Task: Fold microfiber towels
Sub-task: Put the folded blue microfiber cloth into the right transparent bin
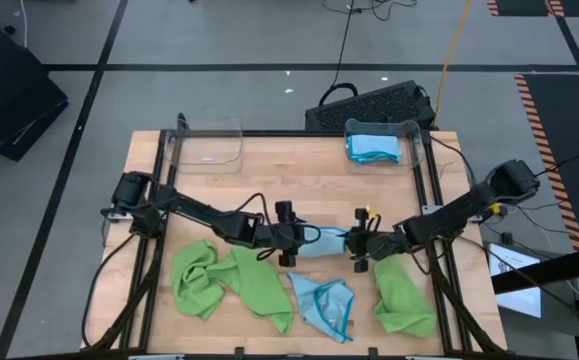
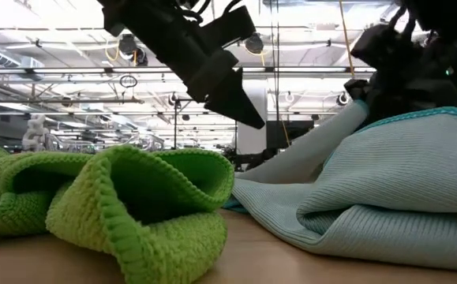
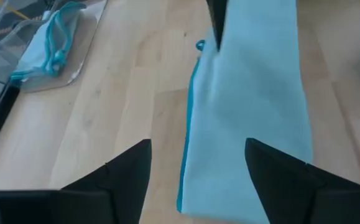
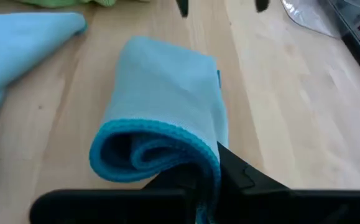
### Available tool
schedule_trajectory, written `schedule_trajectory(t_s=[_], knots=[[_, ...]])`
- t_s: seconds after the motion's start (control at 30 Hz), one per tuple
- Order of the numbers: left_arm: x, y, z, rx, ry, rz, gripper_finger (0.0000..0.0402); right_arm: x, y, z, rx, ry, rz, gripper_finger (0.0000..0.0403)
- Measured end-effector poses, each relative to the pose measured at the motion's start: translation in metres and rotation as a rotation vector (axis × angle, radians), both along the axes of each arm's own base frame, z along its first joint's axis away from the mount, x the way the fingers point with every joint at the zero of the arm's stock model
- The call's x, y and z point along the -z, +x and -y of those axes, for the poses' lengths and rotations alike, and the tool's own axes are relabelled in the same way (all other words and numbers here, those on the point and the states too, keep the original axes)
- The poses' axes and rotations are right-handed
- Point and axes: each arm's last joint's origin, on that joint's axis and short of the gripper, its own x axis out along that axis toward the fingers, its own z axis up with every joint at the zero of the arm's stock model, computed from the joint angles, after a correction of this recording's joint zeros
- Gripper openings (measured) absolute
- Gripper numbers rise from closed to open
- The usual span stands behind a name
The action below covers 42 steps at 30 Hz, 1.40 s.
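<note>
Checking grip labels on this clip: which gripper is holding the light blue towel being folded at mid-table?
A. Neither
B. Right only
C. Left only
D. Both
B. The right gripper is shut on the hem of the folded blue towel, while the left gripper stands open over the towel with nothing pinched.

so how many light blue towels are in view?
3. A folded light blue towel sits in the clear bin at the far right, one lies between the two claws mid-table, one lies crumpled near the front edge. More may be hidden.
</note>
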Motion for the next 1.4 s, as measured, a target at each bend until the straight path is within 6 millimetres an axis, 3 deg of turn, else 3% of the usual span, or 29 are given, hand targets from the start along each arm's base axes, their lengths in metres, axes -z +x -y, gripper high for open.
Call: schedule_trajectory(t_s=[0.2,0.33,0.6,0.8,1.0,1.23,1.4], knots=[[-0.002,-0.004,0.019,0.045,-0.012,0.011,0.0245,-0.02,-0.011,0.004,-0.007,-0.007,0.006,0.0015],[-0.002,-0.007,0.026,0.063,-0.007,-0.005,0.0264,-0.037,-0.024,0.01,-0.008,0.003,0.035,0.0015],[0.009,-0.012,0.009,-0.05,0.027,0.029,0.0314,-0.075,-0.052,0.022,0.013,0.067,0.201,0.0015],[0.011,-0.011,0.001,-0.079,-0.032,0.25,0.0307,-0.096,-0.065,0.032,0.145,0.027,0.368,0.0015],[0.006,-0.013,0.001,-0.012,0.078,0.396,0.0299,-0.118,-0.073,0.037,0.187,0.018,0.547,0.0015],[-0.006,-0.01,0.001,0.011,0.179,0.494,0.0357,-0.146,-0.082,0.041,0.192,0.054,0.786,0.0015],[-0.022,-0.009,0.004,0.045,0.303,0.606,0.0395,-0.155,-0.09,0.044,0.212,0.075,0.864,0.0015]])
